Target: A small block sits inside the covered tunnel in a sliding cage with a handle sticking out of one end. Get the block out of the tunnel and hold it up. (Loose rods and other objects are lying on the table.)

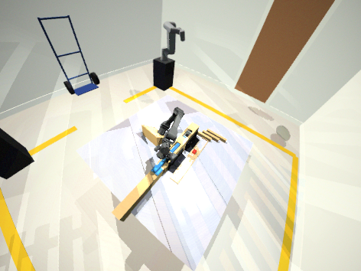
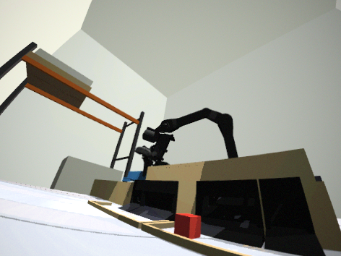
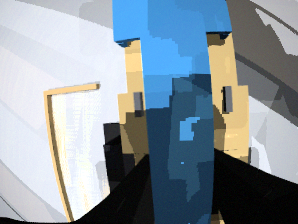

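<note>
Here we are in the middle of the worktop (image 1: 218, 191) (image 2: 47, 220) (image 3: 25, 115), and our gripper (image 1: 164, 156) (image 2: 144, 173) (image 3: 180, 159) is clamped on the blue handle (image 1: 157, 168) (image 2: 134, 176) (image 3: 177, 90), one finger down each side! Our arm (image 1: 176, 124) (image 2: 225, 126) reaches in from the far corner, as the top view has it, bending low over the wooden tunnel (image 1: 194, 128) (image 2: 253, 164). And look at the red block (image 1: 194, 151) (image 2: 187, 225): it's out of the tunnel, on the side facing the right corner, sitting upright inside the low rim of the shallow tray (image 1: 178, 183) (image 2: 137, 223) (image 3: 48, 125). So we have the handle in our grip, and the block is down there, well apart from our fingers. The long wooden beam (image 1: 134, 195) runs out past the lower-left edge. Over towards the upper-right edge we see loose rods (image 1: 214, 135) lying near the tunnel's far end, and on the upper-left side a wooden piece (image 1: 151, 135) stands beside our arm.
</note>
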Controlling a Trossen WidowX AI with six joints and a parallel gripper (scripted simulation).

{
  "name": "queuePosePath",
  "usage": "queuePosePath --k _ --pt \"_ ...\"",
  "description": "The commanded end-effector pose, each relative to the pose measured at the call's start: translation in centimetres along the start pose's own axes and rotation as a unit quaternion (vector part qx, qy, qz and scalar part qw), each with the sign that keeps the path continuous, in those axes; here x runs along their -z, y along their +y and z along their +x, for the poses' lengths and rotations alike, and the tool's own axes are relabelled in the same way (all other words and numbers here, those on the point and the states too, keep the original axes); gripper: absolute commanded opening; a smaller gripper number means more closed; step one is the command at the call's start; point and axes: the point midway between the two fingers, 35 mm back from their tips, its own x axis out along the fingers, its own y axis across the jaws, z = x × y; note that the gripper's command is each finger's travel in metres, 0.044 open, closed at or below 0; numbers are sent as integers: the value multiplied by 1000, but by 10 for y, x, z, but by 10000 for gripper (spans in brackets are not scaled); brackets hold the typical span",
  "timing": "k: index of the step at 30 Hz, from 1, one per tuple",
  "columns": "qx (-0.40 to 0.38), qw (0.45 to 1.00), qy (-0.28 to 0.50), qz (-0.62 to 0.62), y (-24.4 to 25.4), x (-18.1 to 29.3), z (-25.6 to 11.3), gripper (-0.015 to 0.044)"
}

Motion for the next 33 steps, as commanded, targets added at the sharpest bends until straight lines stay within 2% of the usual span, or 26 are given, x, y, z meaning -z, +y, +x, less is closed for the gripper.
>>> queuePosePath --k 1,9,17,20,26,33 --pt "0 1000 0 0 0 0 0 26" --pt "0 1000 2 0 1 -1 -4 236" --pt "-3 1000 14 1 6 -8 -36 440" --pt "-2 1000 9 1 6 -11 -28 440" --pt "-3 1000 14 0 8 -54 -22 440" --pt "-3 1000 14 0 8 -55 -20 440"
